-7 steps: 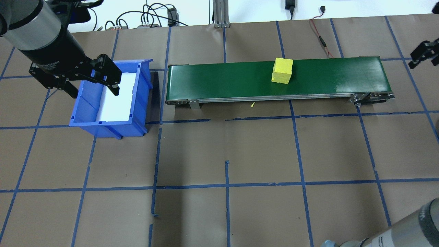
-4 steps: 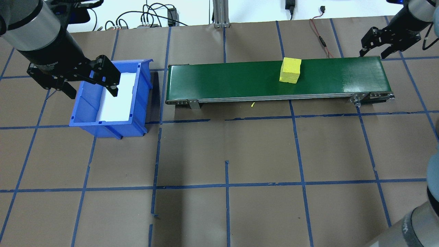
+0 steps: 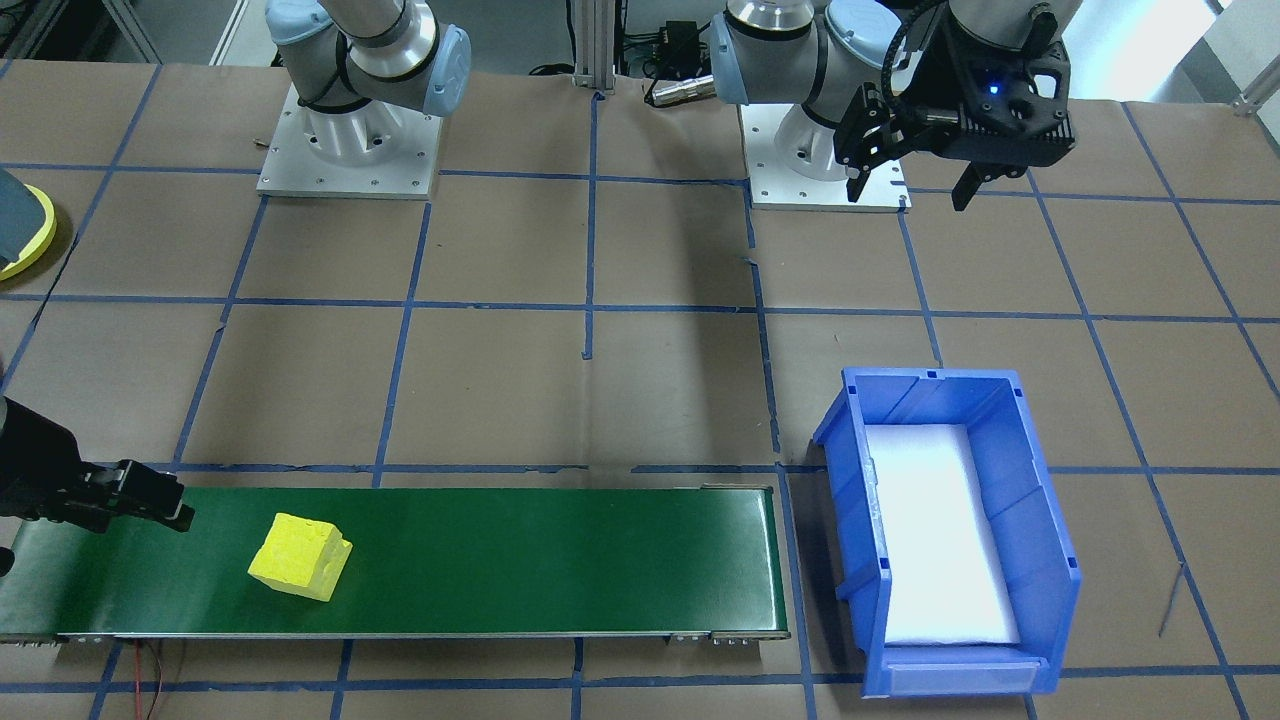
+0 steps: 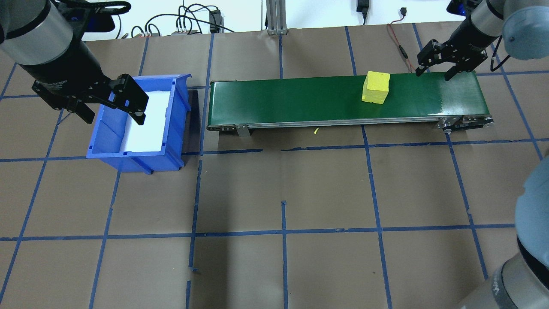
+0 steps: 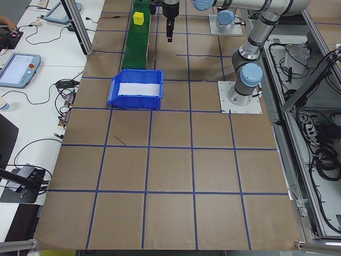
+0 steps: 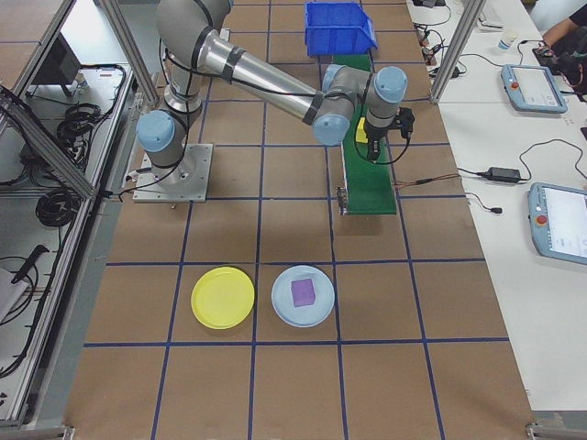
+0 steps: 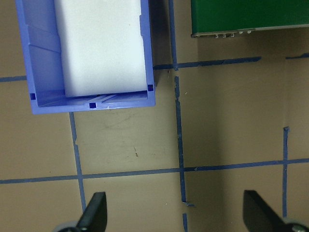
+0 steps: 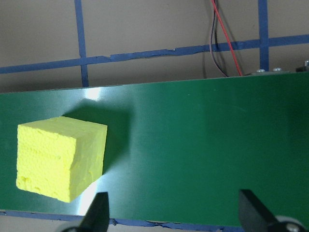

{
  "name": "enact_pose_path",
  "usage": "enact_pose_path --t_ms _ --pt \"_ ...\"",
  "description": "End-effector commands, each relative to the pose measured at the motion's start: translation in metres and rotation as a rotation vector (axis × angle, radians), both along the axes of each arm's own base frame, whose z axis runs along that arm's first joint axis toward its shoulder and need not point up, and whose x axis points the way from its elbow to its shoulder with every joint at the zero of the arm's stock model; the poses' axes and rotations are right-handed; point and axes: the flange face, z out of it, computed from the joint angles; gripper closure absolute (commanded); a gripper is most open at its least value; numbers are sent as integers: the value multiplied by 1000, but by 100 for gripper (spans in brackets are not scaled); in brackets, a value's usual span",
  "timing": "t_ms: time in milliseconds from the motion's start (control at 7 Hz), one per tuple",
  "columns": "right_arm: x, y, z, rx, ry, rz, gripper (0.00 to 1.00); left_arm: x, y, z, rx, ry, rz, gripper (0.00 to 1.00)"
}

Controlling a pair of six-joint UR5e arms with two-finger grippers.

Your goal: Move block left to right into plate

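Observation:
A yellow foam block rests on the green conveyor belt, towards its right end. My right gripper hovers open over the belt's far edge, a little to the right of the block and not touching it. My left gripper hangs open and empty above the bare table. The yellow plate lies on the table past the belt's right end, and its rim peeks into the front-facing view.
The blue bin has a white liner and stands just off the belt's left end. A light blue plate holding a purple block lies beside the yellow plate. A red wire runs behind the belt.
The yellow block has ridden rightward along the belt. My right gripper has swung in from the right edge to the belt's far right part. My left gripper has barely shifted.

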Motion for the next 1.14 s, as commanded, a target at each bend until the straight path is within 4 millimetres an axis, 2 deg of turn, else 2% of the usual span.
enact_pose_path --t_ms 0,286,429,571,857,1000 --pt "6 -1 0 -2 -2 2 0 0 0 1 0 -4 1 0" --pt "13 -6 -8 -4 -2 -16 0 -1 3 0 24 0 37 0" --pt "28 -12 -14 -7 -1 -56 0 -1 3 -1 25 2 35 0" --pt "28 -18 -29 2 3 -81 0 -1 3 -2 28 2 35 0" --pt "27 -20 -36 11 -1 -89 0 -1 3 -2 27 2 35 0" --pt "27 -23 -48 26 -9 -92 0 -1 3 -2 27 2 34 0"
